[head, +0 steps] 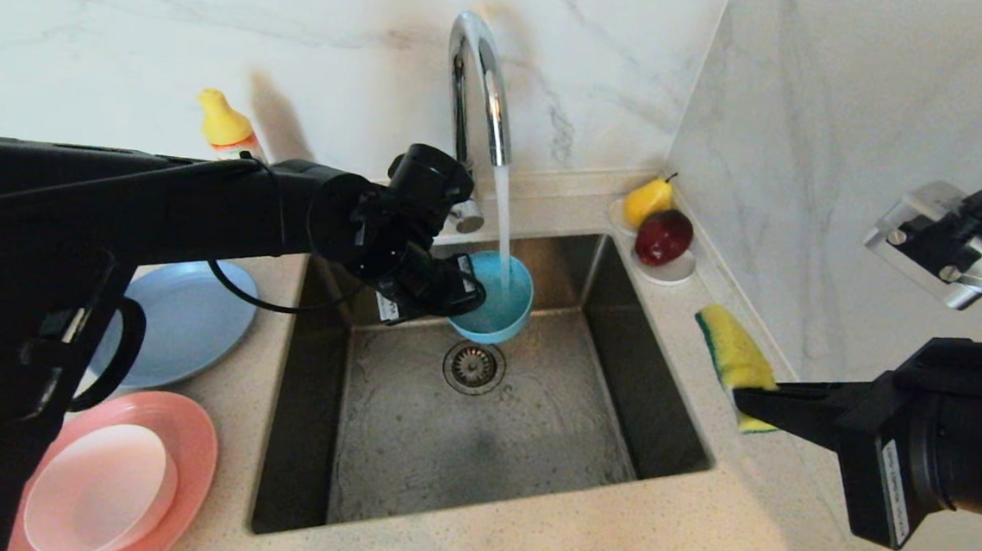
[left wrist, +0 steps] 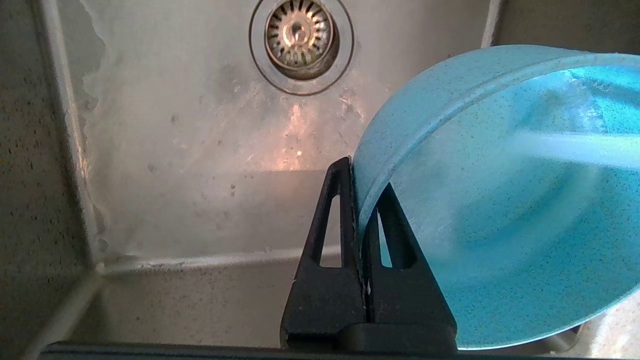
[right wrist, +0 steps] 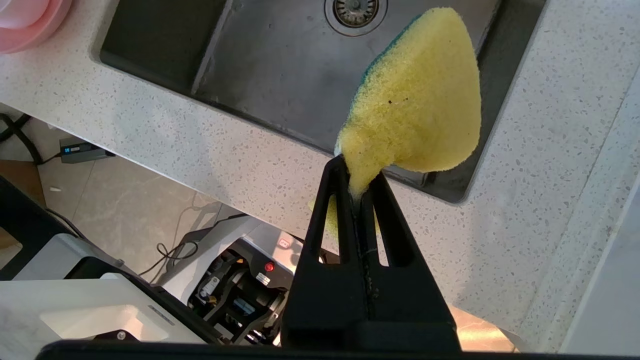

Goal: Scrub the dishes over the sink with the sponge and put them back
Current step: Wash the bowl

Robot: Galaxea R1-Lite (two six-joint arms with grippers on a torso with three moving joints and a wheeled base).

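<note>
Left gripper [left wrist: 357,200]: clamped tight on rim of teal bowl [head: 496,300], one finger inside, one outside
Teal bowl: tilted, held over sink [head: 410,443] under tap [head: 480,85], water stream running into it
Right gripper [right wrist: 357,187]: pinched on narrow end of sponge [right wrist: 417,110]
Sponge: held in air over table [head: 726,499] just right of sink, yellow body, green scouring side
Grey-blue plate [head: 185,323]: on table left of sink
Salmon-pink plate [head: 194,436]: near grey-blue plate, pale bowl [head: 100,490] sitting in it
Sink: wet, drain strainer [head: 473,367] central
</note>
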